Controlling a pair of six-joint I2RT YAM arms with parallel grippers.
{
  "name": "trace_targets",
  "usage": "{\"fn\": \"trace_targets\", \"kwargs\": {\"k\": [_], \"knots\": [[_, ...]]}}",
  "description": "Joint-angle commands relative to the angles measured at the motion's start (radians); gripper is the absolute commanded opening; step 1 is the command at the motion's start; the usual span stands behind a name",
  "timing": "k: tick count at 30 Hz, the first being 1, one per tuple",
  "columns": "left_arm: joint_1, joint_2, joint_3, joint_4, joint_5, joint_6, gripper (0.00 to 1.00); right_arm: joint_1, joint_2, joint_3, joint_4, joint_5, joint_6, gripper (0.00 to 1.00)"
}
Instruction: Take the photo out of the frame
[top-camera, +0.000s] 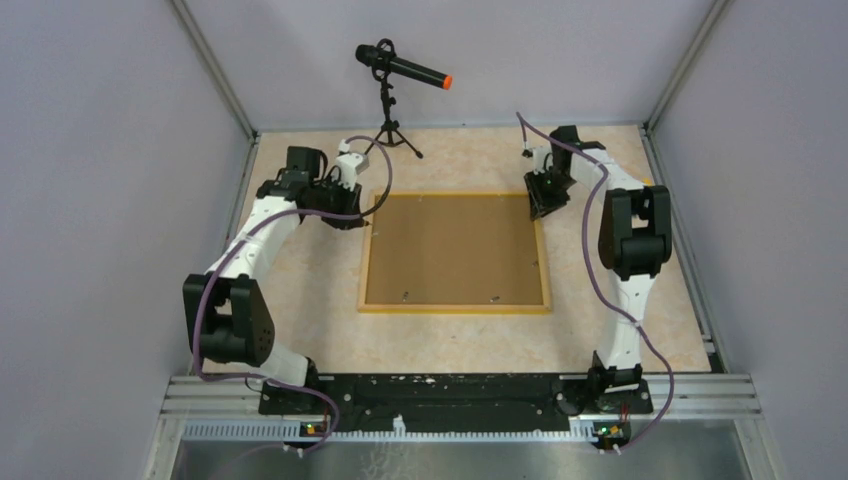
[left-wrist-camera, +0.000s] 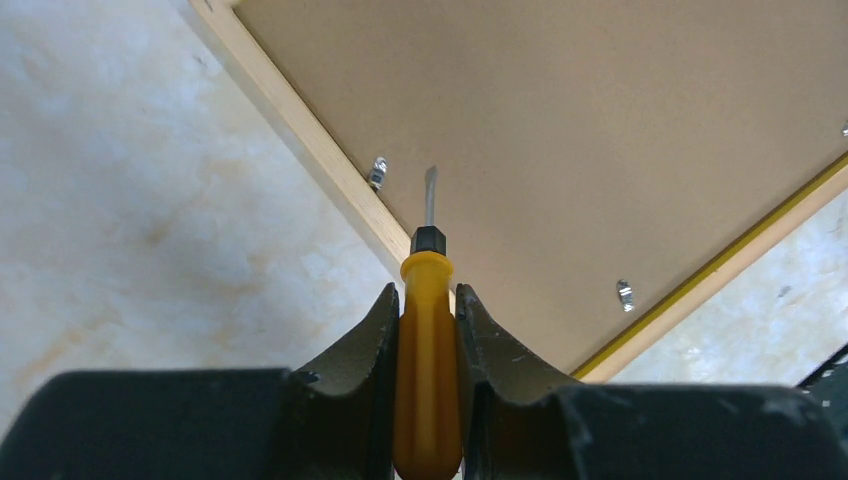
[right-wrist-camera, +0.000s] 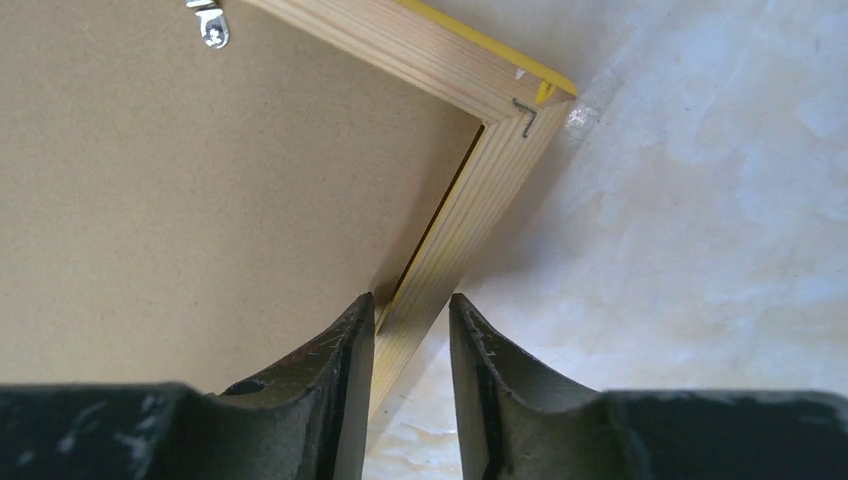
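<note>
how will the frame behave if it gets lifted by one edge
Probably stiff: the frame has wood rails and a board back, so it should tilt as one piece. Lying flat on the smooth table, it would likely slide if pushed. Held only near one corner, so wide a thing may swing or slip.

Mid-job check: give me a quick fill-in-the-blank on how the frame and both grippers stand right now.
1. The large yellow-edged rectangular picture frame lies with its brown fibreboard ____ facing up.
2. The left gripper is shut on a yellow-handled ____.
3. The right gripper has a finger on either side of the frame's pale wood rail near its far ____ corner.
4. The black microphone with an orange tip stands on a small ____.

Missing words: back; screwdriver; right; tripod.
</note>
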Motion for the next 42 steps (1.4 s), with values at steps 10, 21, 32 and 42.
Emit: {"fn": "trace_targets", "kwargs": {"k": [10,21,32,42], "knots": [[-0.148,0.214,0.36,-0.308,-0.337,0.368,0.0,-0.038,-0.146,-0.055,-0.105,-0.187,-0.022,0.53],[-0.189,0.299,0.406,-0.33,-0.393,0.574,0.0,-0.042,-0.195,-0.264,-0.018,-0.216,0.065,0.51],[-0.24,0.325,0.402,-0.304,-0.411,0.63,0.0,-0.042,-0.203,-0.327,-0.001,-0.197,0.055,0.48],[-0.276,0.354,0.4,-0.294,-0.429,0.642,0.0,-0.042,-0.208,-0.342,-0.003,-0.19,0.049,0.46]]}}
